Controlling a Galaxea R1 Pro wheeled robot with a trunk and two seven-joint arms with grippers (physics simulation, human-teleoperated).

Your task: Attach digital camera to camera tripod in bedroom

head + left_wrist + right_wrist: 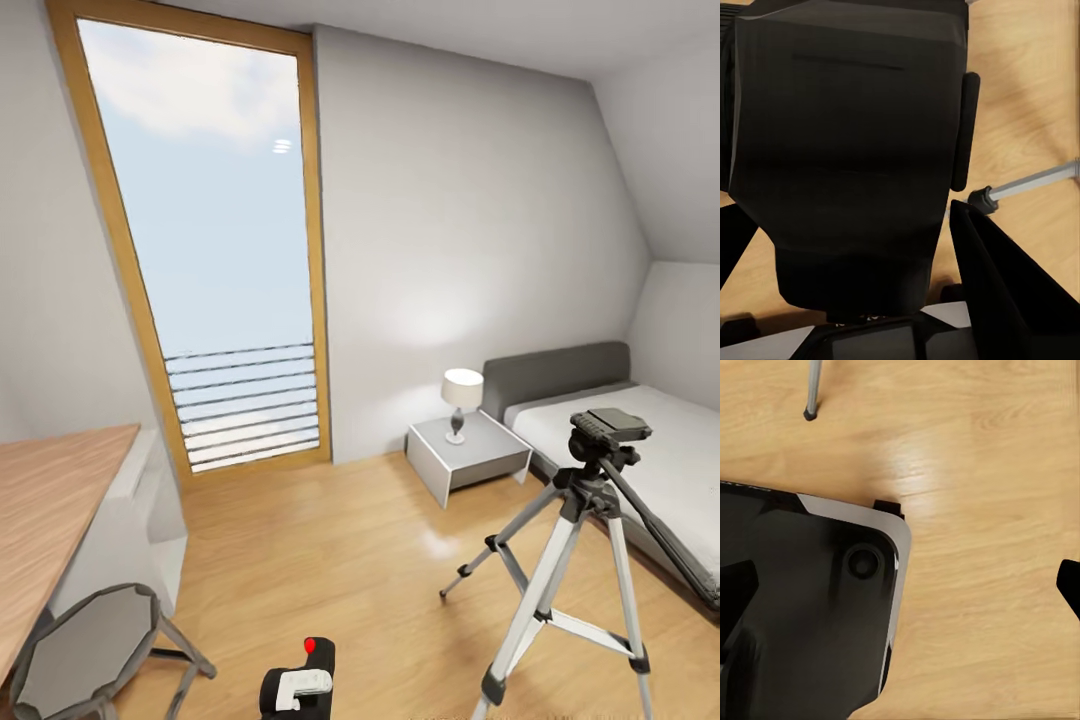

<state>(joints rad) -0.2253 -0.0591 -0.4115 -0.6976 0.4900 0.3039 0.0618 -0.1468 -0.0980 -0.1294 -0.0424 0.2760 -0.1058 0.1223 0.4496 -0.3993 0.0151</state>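
Low in the head view, the small black digital camera with a red dot point(300, 680) is sitting in the left gripper point(297, 692), well short of the tall silver-legged camera tripod point(590, 520), whose black head is standing bare near the grey bed point(640, 420). Mounting is not yet done. Across the left wrist view, the camera's dark body point(847, 172) is resting between the fingers, seemingly clenched on it. Beyond the robot's base, the right wrist view is showing wood floor point(982, 457) and a tripod foot; whether those fingers are clenched cannot be told.

Black digital camera point(300, 680) with red dot, silver-legged camera tripod point(580, 560), light wood floor point(340, 540).
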